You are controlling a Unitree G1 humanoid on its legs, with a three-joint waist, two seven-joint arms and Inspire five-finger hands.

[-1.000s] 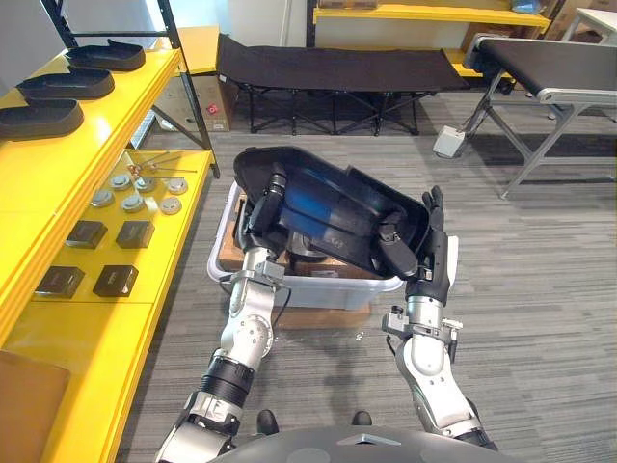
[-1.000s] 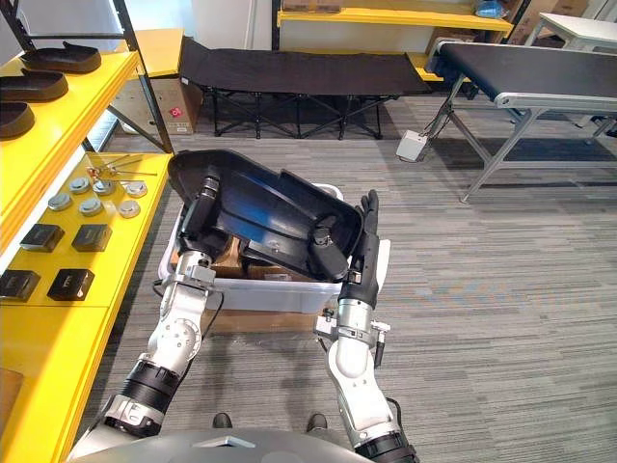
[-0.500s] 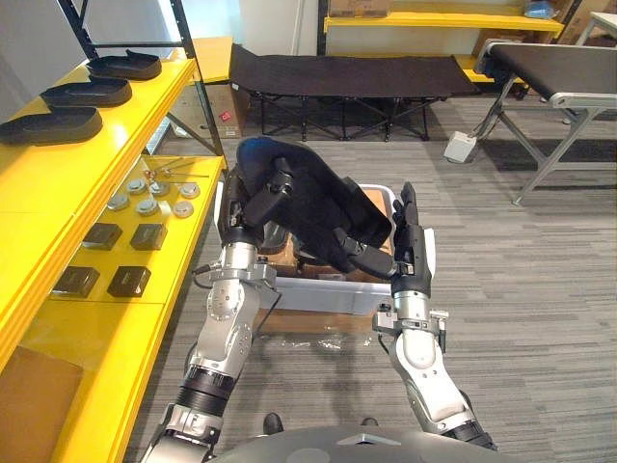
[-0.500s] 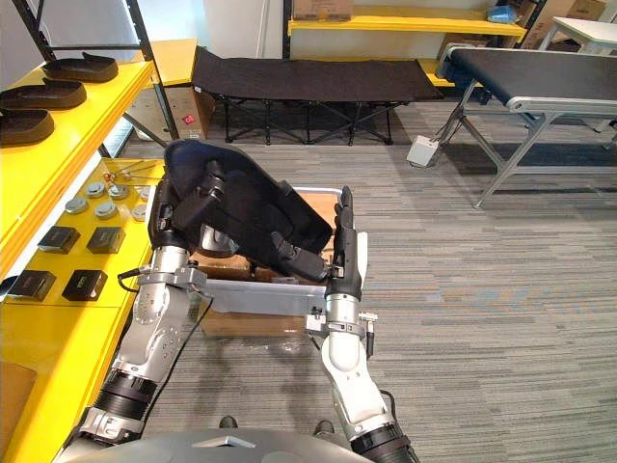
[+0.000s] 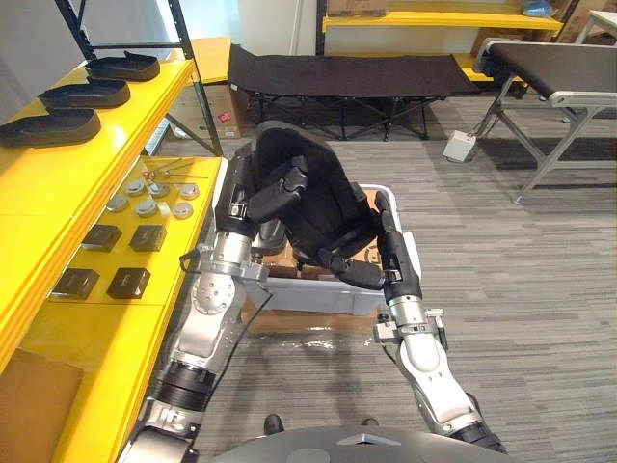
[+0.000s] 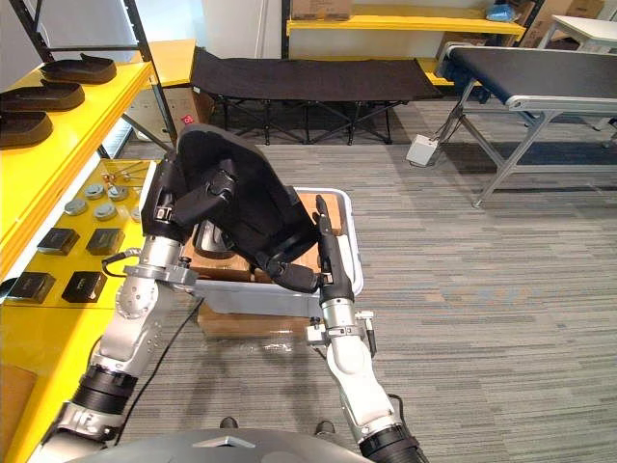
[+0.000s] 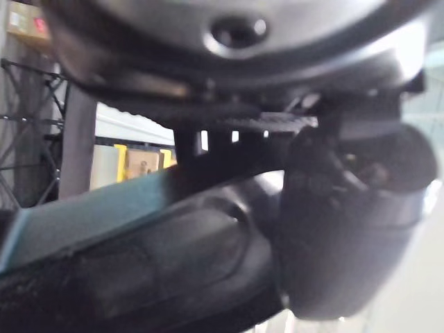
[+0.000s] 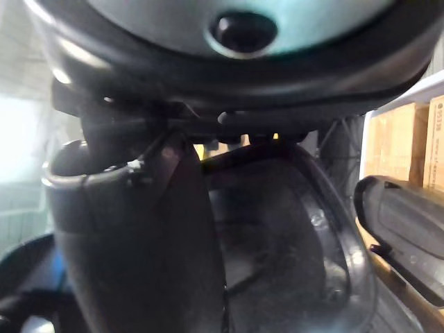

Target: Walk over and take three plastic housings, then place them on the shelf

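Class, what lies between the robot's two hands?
The black plastic housing, gripped by the left hand, with the right hand open against it; the left eye view shows it.

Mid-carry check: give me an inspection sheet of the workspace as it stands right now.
Surface: grey carpet floor; yellow shelf at the robot's left.
Job's things: large black plastic housing held above the white plastic bin; three black housings lie on the shelf's upper level.
Clutter: round metal discs and black square blocks on the lower level; brown cardboard box under the bin.
Hands: left hand curled over the housing's upper part; right hand rests open against its lower edge.
Cables: a lead from a white box on the floor by the black-belted conveyor.
Surroundings: black folding cot, conveyor beyond.
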